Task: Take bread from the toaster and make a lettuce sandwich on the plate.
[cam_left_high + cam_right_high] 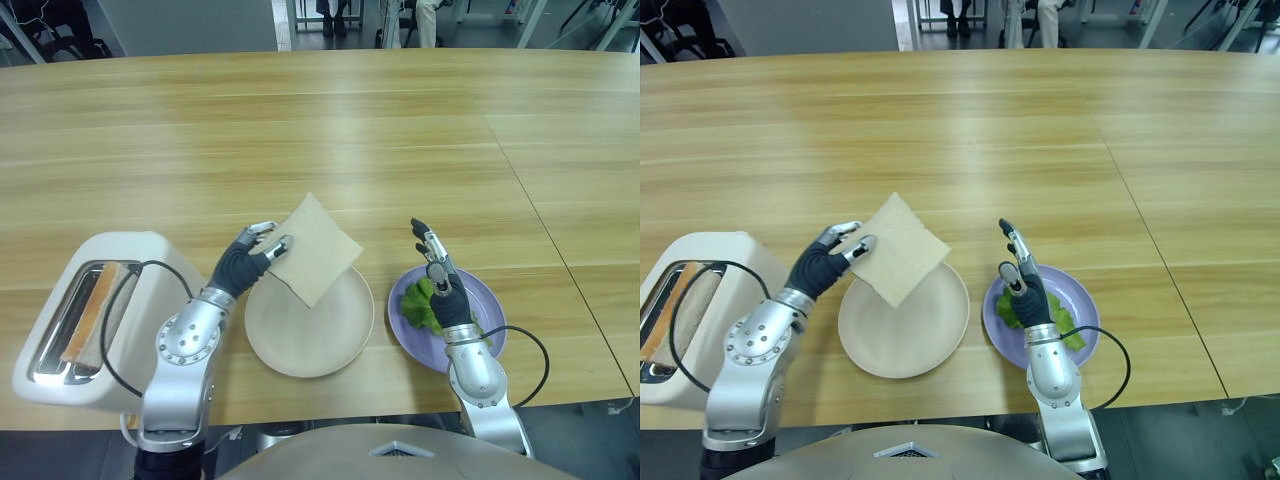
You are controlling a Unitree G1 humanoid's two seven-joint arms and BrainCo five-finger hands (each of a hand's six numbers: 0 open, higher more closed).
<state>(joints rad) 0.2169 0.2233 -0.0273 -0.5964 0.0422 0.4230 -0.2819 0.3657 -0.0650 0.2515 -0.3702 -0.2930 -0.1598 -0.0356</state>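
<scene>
Cream plate awaits its base
Left hand pinches bread above it, ready to lay; right hand, fingers spread, hovers over lettuce alongside.

Silver forearms, black looping cables, dark left hand and right hand with black fingertips

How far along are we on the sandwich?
Done: one bread slice is out of the toaster. In hand: the left hand holds it tilted over the beige plate. Left: set it down, add the lettuce from the purple plate under the open right hand, then the second slice in the toaster.
</scene>
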